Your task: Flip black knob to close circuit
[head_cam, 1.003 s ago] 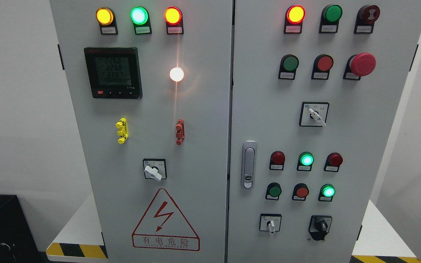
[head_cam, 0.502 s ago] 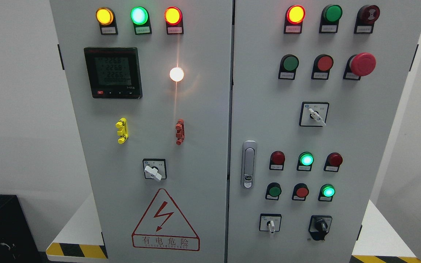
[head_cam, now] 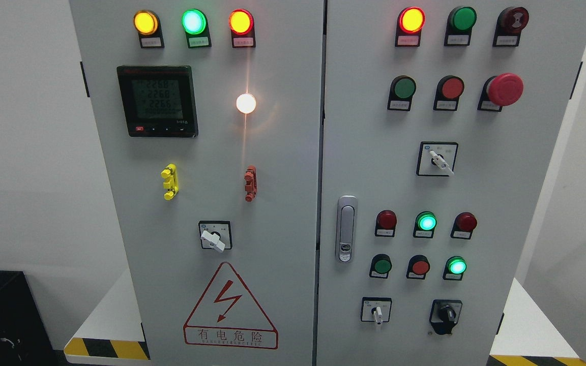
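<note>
The black knob (head_cam: pixel 446 315) sits on its black plate at the lower right of the grey cabinet's right door (head_cam: pixel 456 183), its handle standing roughly upright. Beside it on the left is a white rotary switch (head_cam: pixel 376 311). Neither of my hands nor arms shows anywhere in the head view.
Above the knob are rows of red and green lamps, two lit green (head_cam: pixel 427 222) (head_cam: pixel 457 266). A red mushroom stop button (head_cam: pixel 504 89), another white switch (head_cam: pixel 439 159) and a metal door handle (head_cam: pixel 346 229) are on the right door. The left door carries a meter (head_cam: pixel 157 100) and a warning triangle (head_cam: pixel 230 307).
Only the meter's digits flicker; nothing else has moved.
</note>
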